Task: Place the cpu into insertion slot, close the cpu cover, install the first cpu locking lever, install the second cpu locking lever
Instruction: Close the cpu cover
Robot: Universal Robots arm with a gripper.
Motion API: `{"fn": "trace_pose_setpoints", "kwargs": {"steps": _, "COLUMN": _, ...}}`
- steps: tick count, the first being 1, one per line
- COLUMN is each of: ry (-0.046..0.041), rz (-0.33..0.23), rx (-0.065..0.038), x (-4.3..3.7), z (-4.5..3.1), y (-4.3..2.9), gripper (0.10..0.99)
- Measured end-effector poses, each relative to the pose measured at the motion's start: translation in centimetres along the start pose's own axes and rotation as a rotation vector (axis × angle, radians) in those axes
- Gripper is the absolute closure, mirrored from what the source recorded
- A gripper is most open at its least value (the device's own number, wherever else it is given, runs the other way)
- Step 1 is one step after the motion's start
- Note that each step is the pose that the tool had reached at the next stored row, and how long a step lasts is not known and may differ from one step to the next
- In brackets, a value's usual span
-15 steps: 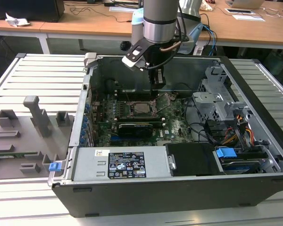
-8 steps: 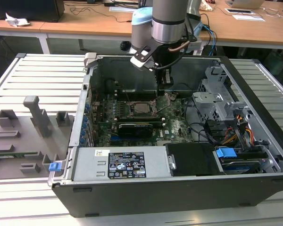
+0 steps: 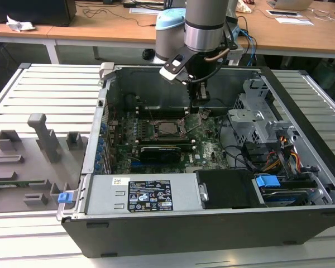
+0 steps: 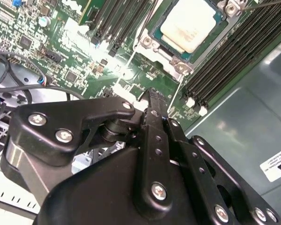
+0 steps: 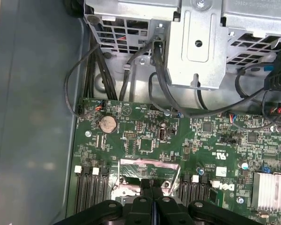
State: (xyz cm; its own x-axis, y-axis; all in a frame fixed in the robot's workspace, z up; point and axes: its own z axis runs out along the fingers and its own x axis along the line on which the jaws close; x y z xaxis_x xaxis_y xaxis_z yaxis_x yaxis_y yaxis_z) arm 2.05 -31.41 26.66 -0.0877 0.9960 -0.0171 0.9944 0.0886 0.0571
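My fingers [image 5: 145, 190] are pressed together, pinching nothing, and my gripper [image 3: 197, 106] hangs low over the motherboard [image 5: 210, 140] inside the open computer case [image 3: 173, 218] — just beside the insertion slot [image 4: 178, 50]. The cpu [image 4: 189, 23] lies flat in that slot, pale metal top showing — apart from my fingertips.

Nothing can be read — the black label [image 3: 149, 196] on the power supply [image 3: 103, 196] and the white sticker [image 4: 278, 165] on the case wall [image 4: 239, 131] carry print too fine to make out.
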Motion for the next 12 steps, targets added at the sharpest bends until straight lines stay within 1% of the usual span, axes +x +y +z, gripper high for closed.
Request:
{"fn": "trace_pose_setpoints", "kwargs": {"steps": 6, "ry": 0.0001, "rz": -0.003, "rx": 0.000, "x": -0.05, "z": 0.03, "y": 0.55, "gripper": 0.980}}
{"fn": "trace_pose_setpoints", "kwargs": {"steps": 12, "ry": 0.0000, "rz": -0.003, "rx": 0.000, "x": -0.07, "z": 0.05, "y": 0.82, "gripper": 0.980}}
